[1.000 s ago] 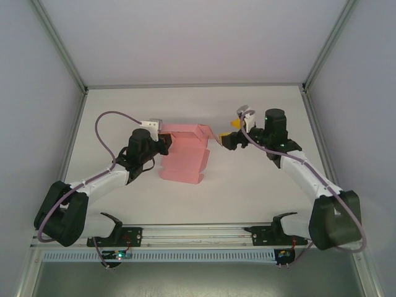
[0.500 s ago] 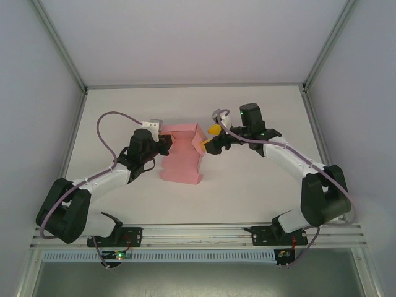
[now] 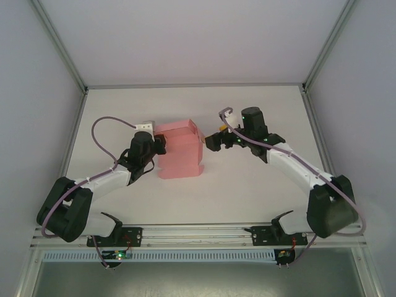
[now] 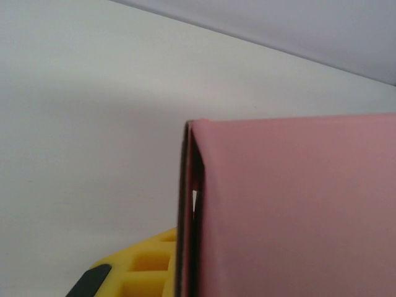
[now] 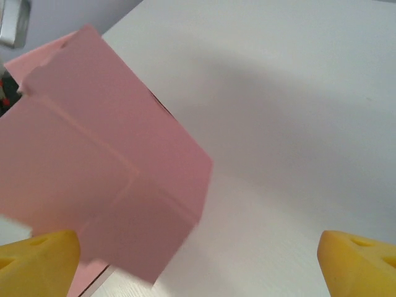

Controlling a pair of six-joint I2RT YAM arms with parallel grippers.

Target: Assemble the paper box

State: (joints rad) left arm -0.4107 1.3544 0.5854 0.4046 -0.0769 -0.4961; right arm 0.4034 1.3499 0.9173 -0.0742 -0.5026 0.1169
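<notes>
The paper box (image 3: 180,151) is pink thin card, partly folded, lying mid-table with its far part raised. My left gripper (image 3: 159,146) is shut on its left edge. In the left wrist view the pink panel (image 4: 297,210) covers the right half, its doubled edge running down between the jaws of the left gripper (image 4: 185,275), with one yellow finger (image 4: 139,269) showing. My right gripper (image 3: 213,142) stands open just right of the box, not touching it. Seen from the right wrist, the folded box (image 5: 105,173) sits at the left, beyond the wide-apart yellow fingertips (image 5: 37,260) of the right gripper (image 5: 198,266).
The white table (image 3: 247,179) is bounded by grey enclosure walls and metal frame posts (image 3: 312,68). A slotted rail (image 3: 198,235) runs along the near edge between the arm bases. Bare tabletop lies in front of and behind the box.
The right gripper swept left against the box's right flap, folding it in, then drew back a little to the right. The box now looks narrower. The left gripper kept its grip.
</notes>
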